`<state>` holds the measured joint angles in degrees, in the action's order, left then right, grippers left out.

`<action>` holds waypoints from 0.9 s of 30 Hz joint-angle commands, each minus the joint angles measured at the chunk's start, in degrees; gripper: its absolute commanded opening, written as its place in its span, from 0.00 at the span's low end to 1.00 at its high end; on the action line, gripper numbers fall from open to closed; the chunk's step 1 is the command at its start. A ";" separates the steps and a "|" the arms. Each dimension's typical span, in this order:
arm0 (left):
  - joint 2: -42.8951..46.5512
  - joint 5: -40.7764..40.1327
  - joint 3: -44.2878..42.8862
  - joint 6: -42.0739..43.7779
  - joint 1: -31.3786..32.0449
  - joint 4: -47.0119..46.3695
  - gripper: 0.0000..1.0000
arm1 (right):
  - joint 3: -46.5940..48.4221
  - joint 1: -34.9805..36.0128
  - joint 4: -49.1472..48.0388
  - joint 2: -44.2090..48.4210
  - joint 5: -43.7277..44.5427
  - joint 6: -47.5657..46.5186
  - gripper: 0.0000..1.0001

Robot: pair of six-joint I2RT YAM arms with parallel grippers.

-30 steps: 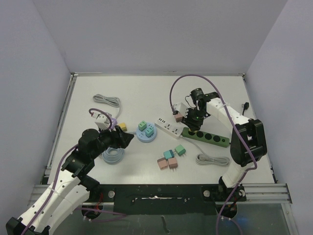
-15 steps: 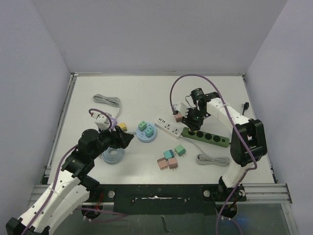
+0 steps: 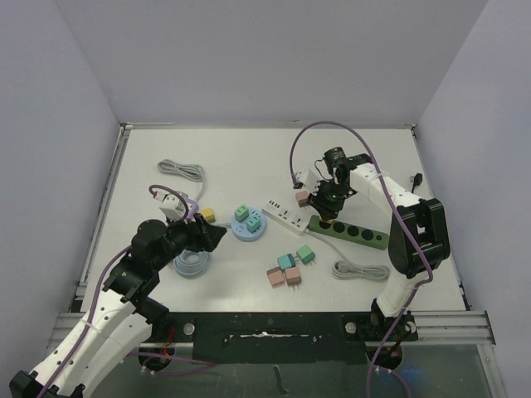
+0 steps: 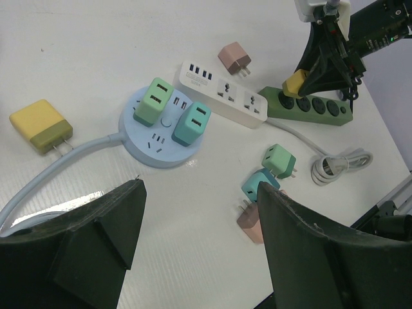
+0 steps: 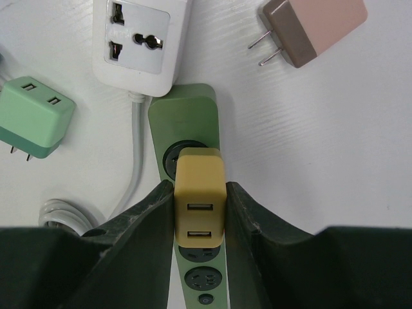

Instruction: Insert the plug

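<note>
Right wrist view looks straight down on the yellow plug [image 5: 200,177], pinched by its two sides in the right gripper [image 5: 200,203], whose jaws are closed narrowly on it. The plug hangs over the end socket of the green power strip [image 5: 187,112] and hides most of that socket. Whether its prongs have entered cannot be told.

The strip's end is crowded. A white power strip [image 5: 138,38] sits just beyond it, its white cord [image 5: 135,161] running down along the green strip's left side towards a coiled cable [image 5: 61,215]. A pink plug [image 5: 315,26] lies on its side off to the upper right, apart from both strips, and a green plug [image 5: 29,122] lies to the left.

The left gripper [image 4: 199,251] is wide open and holds nothing. It hovers over the table [image 3: 249,166] near a round blue socket hub [image 4: 154,145] that has two green plugs seated in it. A second yellow plug [image 4: 40,125] lies beside the hub's cord.
</note>
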<state>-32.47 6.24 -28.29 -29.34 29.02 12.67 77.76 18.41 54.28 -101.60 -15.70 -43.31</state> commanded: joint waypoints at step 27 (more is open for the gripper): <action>1.00 -0.67 -0.71 1.74 -0.30 -3.17 0.68 | -17.31 -1.15 -12.10 -7.37 9.05 -9.23 0.00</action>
<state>-31.83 6.00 -28.29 -29.02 29.04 12.67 66.78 18.41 44.47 -98.00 -16.10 -49.32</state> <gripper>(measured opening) 0.677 0.316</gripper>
